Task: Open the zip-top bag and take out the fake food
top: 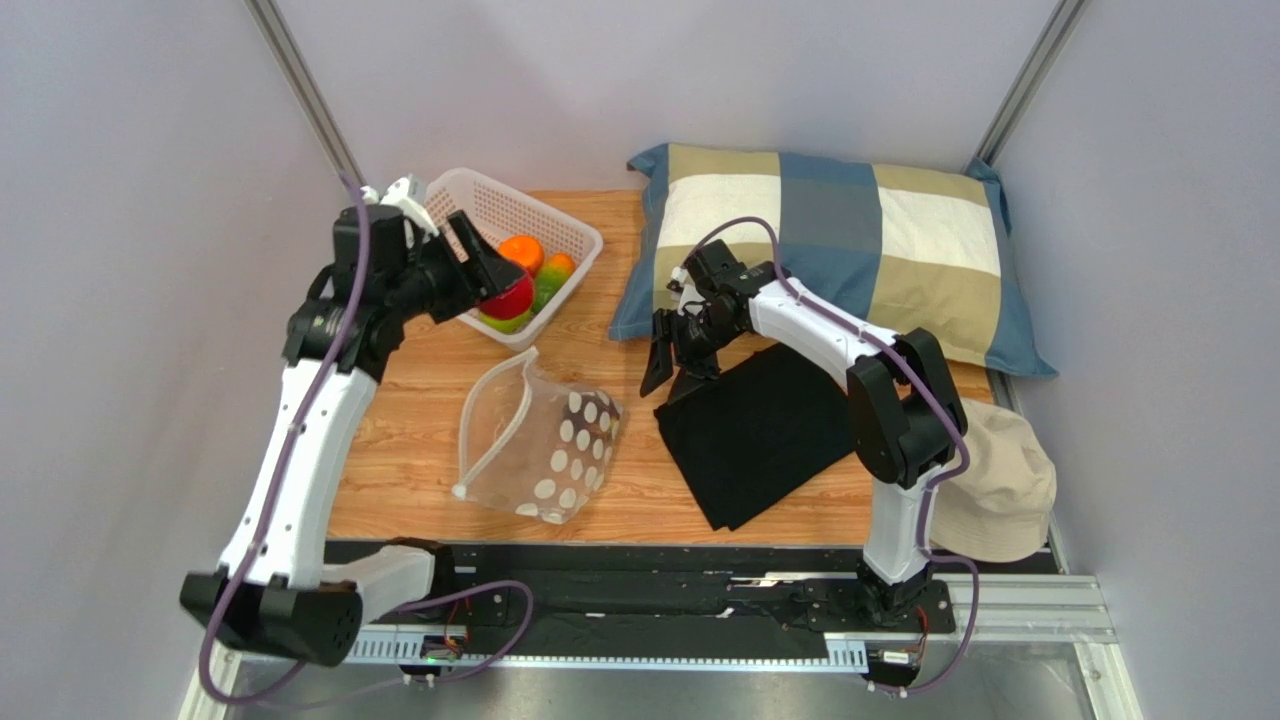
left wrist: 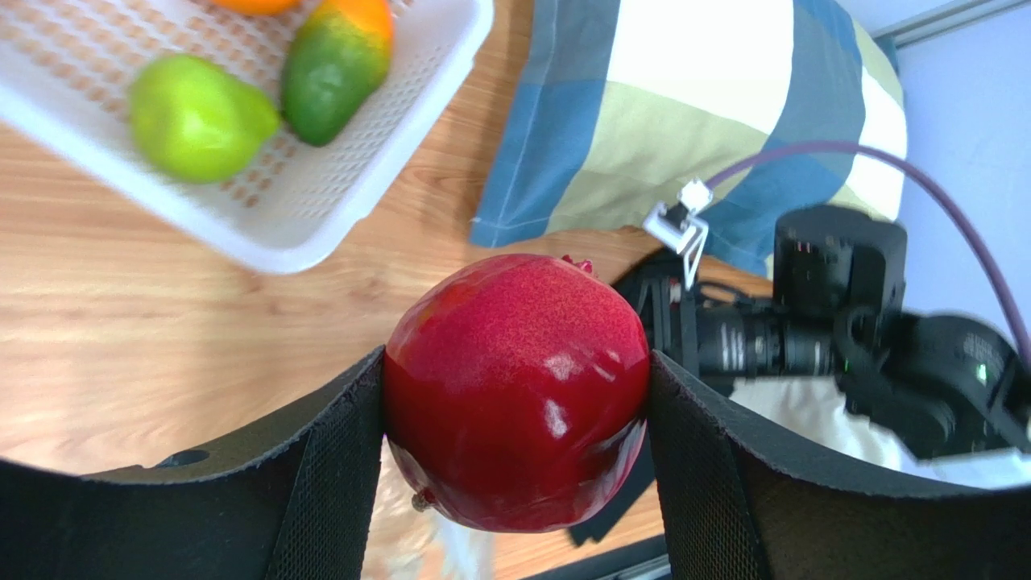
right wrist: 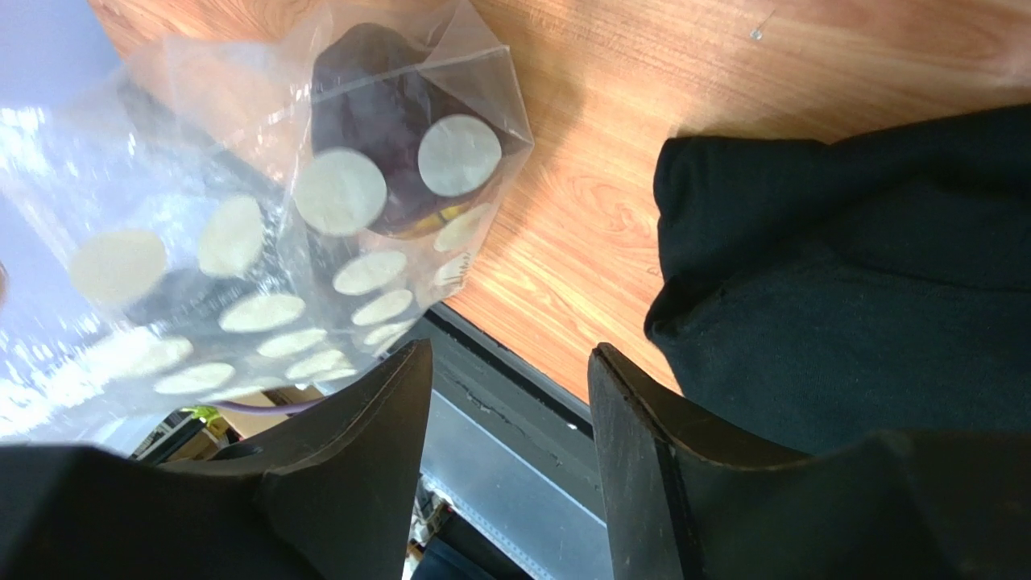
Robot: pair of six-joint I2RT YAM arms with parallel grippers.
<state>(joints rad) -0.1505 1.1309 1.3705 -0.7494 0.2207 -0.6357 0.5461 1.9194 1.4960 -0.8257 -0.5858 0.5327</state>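
Note:
My left gripper [top: 504, 278] is shut on a glossy red fruit [left wrist: 518, 389], held over the near rim of the white lattice basket [top: 579, 228]. The red fruit also shows in the top view [top: 511, 299]. In the basket lie an orange fruit [top: 522, 252], a green fruit [left wrist: 200, 116] and an orange-green fruit [left wrist: 335, 63]. The zip-top bag [top: 541, 438] lies open-mouthed on the table, polka dots up. A dark purple fruit [right wrist: 378, 127] is still inside it. My right gripper [top: 661, 368] is open and empty, hovering between the bag and a black cloth [top: 759, 428].
A checked pillow [top: 842, 248] lies at the back right. A beige hat [top: 995, 488] sits at the right table edge. The black cloth covers the table's right front part. The table's front edge and metal rail [right wrist: 520, 447] lie in front of my right gripper.

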